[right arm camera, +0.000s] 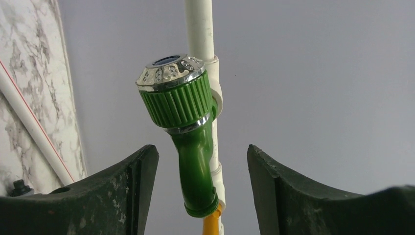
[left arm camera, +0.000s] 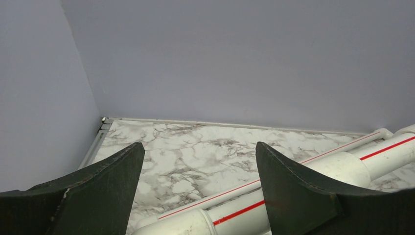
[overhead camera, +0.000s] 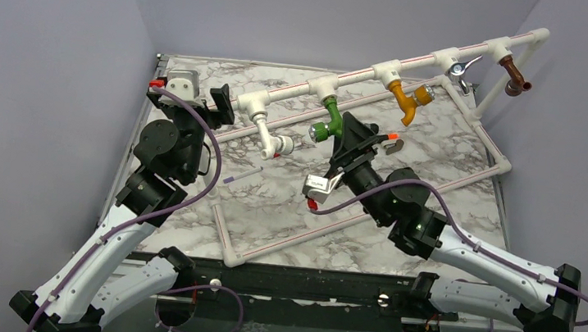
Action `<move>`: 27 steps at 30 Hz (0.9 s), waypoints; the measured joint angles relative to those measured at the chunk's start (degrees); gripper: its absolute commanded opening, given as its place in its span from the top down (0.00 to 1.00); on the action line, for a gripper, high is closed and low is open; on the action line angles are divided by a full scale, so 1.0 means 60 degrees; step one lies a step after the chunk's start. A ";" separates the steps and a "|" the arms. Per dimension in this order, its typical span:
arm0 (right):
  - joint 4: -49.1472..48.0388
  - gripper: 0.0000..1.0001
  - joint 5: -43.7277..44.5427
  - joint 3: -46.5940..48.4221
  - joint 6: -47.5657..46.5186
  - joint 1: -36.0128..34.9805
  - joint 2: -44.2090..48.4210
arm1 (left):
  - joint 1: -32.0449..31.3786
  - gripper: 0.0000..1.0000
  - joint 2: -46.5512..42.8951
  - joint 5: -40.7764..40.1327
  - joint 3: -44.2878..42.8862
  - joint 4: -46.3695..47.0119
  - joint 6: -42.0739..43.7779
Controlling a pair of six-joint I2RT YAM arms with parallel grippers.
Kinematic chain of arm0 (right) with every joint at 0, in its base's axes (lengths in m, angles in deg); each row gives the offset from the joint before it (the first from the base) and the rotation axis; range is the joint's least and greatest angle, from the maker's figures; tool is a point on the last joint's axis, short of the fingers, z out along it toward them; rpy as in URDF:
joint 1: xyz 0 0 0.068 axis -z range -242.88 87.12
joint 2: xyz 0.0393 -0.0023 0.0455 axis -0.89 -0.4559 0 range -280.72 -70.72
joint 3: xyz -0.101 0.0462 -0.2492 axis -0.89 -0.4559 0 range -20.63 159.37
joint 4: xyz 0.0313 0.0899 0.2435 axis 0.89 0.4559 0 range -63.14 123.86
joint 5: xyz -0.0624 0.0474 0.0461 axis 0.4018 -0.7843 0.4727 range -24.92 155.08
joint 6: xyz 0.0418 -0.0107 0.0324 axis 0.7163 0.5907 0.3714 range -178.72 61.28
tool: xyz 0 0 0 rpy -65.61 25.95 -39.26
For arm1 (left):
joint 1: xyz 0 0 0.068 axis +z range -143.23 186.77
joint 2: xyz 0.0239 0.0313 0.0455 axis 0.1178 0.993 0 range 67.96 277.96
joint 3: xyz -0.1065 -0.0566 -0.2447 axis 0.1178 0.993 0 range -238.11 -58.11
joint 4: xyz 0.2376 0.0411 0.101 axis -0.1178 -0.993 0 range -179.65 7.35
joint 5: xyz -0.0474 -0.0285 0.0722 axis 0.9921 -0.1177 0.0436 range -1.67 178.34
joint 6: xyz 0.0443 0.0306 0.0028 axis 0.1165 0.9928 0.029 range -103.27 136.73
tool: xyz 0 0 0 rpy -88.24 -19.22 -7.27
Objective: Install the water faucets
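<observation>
The bright green faucet [overhead camera: 330, 120] with a round silver knob hangs from a fitting on the white red-striped pipe frame [overhead camera: 298, 91]. My right gripper [overhead camera: 353, 133] is open right at it. In the right wrist view the green faucet [right arm camera: 195, 142] stands between the fingers [right arm camera: 122, 191], touching neither; the right gripper [right arm camera: 201, 148] holds nothing. White [overhead camera: 271, 137], yellow [overhead camera: 410, 98], chrome [overhead camera: 461, 71] and brown [overhead camera: 516, 76] faucets also hang on the frame. My left gripper [overhead camera: 203, 100] is open and empty over the frame's left end; in its wrist view the left gripper [left arm camera: 199, 145] shows the pipe [left arm camera: 342, 164] below its right finger.
The pipe frame's lower rails [overhead camera: 300, 237] lie across the marble tabletop [overhead camera: 270, 205]. A thin white and purple stick [overhead camera: 242, 177] lies inside the frame. A small silver hook-shaped part [overhead camera: 395, 149] lies beside the right gripper. Grey walls close the left, back and right.
</observation>
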 measured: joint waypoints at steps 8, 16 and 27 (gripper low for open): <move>-0.0561 0.40 0.0244 -0.0011 -0.0503 -0.0084 -0.0503 | 0.0000 0.16 0.0000 0.0000 0.0000 0.0000 0.0000; -0.0783 0.64 0.0375 -0.0073 -0.0590 -0.0131 -0.0721 | 0.0000 0.16 0.0000 0.0004 0.0000 0.0000 0.0000; -0.1759 1.00 0.0423 -0.0295 0.0237 -0.0135 -0.0783 | 0.0000 0.16 0.0000 0.0004 0.0000 -0.0004 0.0000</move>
